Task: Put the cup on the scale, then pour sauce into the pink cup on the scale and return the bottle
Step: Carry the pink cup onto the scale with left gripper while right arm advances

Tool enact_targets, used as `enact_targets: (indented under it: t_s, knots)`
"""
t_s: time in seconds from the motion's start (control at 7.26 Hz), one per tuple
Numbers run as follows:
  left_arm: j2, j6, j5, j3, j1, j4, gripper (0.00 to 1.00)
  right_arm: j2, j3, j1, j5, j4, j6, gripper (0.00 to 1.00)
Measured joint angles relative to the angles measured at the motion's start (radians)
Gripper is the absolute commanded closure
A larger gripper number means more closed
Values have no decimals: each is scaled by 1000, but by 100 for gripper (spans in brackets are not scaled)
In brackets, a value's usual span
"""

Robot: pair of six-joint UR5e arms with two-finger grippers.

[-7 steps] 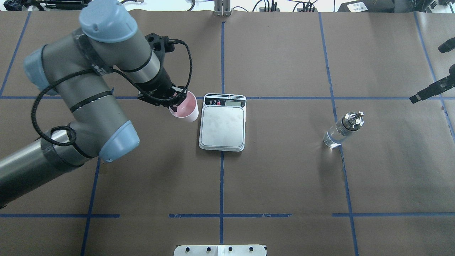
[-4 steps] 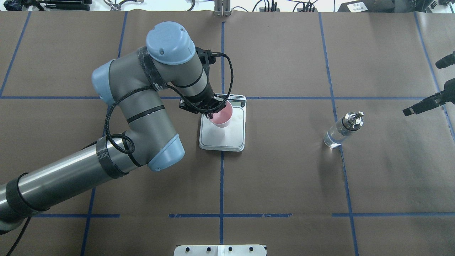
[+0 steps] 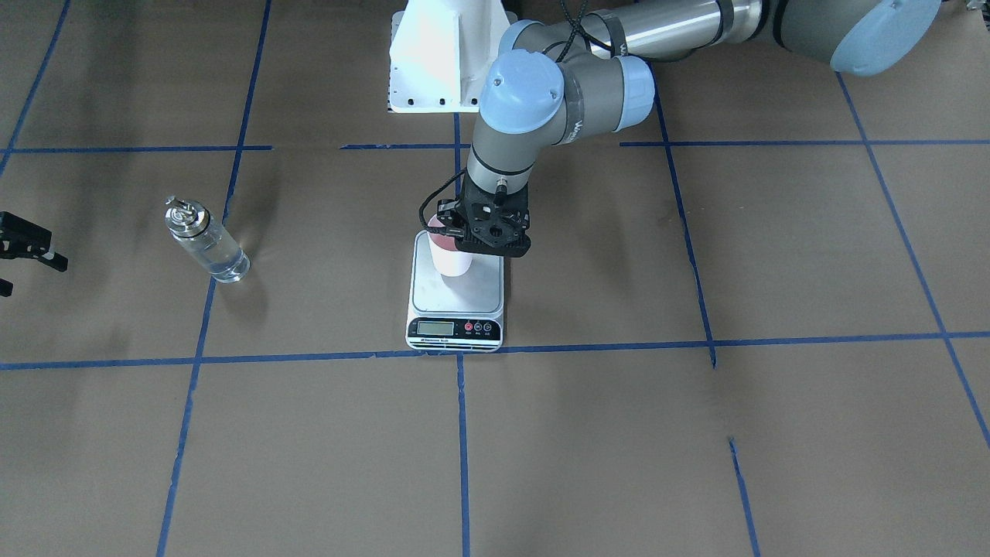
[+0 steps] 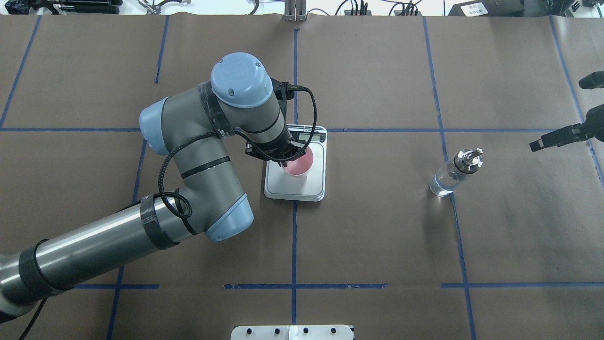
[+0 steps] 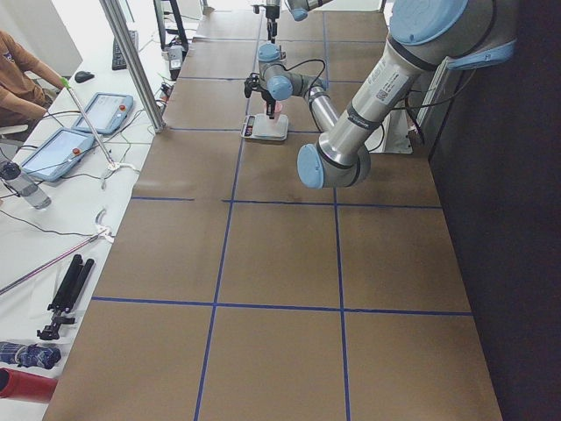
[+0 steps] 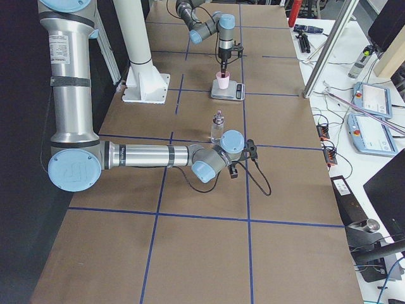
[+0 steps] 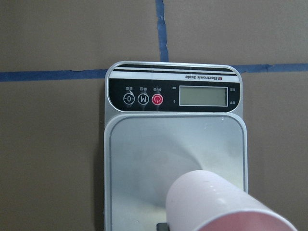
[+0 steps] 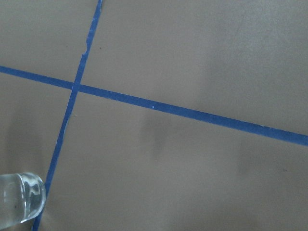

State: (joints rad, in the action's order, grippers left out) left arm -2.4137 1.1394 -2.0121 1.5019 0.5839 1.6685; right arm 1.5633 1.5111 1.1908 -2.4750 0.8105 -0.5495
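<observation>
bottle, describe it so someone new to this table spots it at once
On the brown table crossed by blue tape, find the scale in the middle; in the overhead view the bottle stands alone far to its right, on a tape line. It is the table's only clear glass thing, with a silver spout cap, unlike the pink cup.

— Where does the left arm (image 4: 94, 250) sit?
— It enters over the table's (image 4: 377, 236) left corner on the robot's side. The forearm slants toward the middle, and the wrist (image 4: 245, 104) is bent so the left gripper (image 4: 286, 162) points straight down.
— Its fingers?
— Closed on the rim of the cup (image 4: 302, 163).
— And the right arm (image 6: 145, 155)?
— The forearm lies low and level. The right gripper (image 4: 559, 115) is near the right edge, with its jaws spread wide.
</observation>
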Motion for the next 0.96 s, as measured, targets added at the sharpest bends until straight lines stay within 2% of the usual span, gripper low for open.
enact_targets:
  t_s: [0.28, 0.69, 0.83, 0.96]
  knots:
    - [1, -1, 1, -5, -1, 5, 97, 0, -1, 0, 3, -35, -63, 0]
    - [6, -2, 1, -17, -1, 32, 76, 3, -1, -20, 7, -104, -82, 0]
    - [7, -2, 1, -17, 0, 33, 62, 3, 0, -29, 7, -115, -92, 0]
    - [8, -2, 1, -16, 1, 34, 56, 3, 1, -33, 7, -130, -99, 0]
